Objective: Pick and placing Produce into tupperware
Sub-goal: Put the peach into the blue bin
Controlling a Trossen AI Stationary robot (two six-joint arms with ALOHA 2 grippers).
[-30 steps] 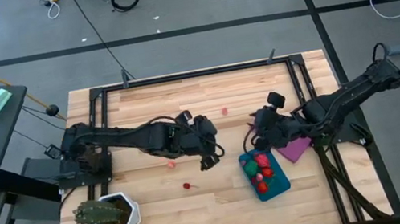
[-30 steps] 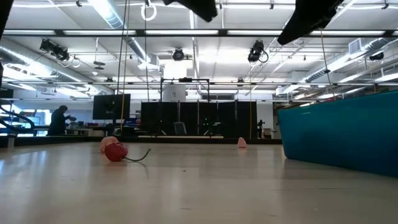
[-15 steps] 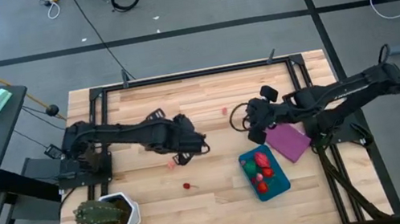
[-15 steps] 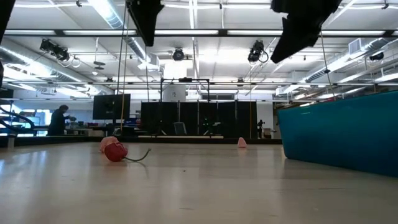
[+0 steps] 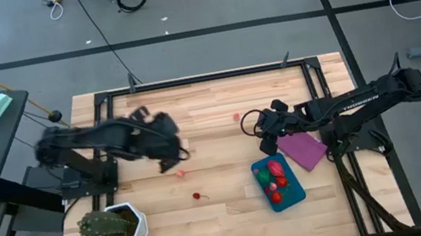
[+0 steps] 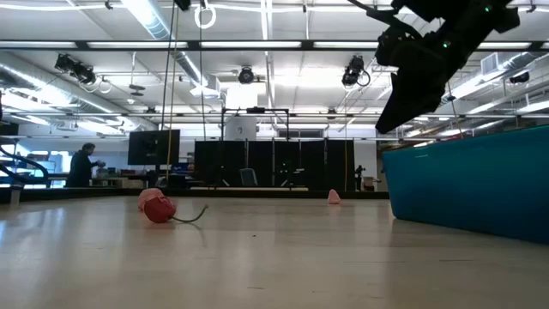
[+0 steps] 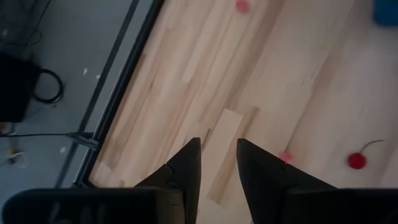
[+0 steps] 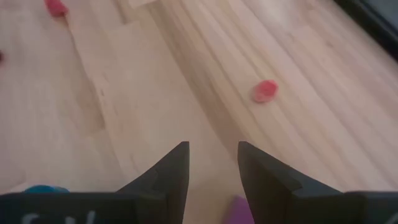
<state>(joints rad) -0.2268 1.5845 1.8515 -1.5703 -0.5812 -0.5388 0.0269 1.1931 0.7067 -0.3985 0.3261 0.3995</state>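
Inside the tupperware, only overhead, lies produce.

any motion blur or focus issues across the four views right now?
High view: left arm smeared by motion around the left gripper; the right gripper and tupperware look crisp. Low view: the near tupperware wall is soft and ceiling lights glare. Left wrist view: the pink piece is blurred. Right wrist view: the wood grain and pink piece are soft.
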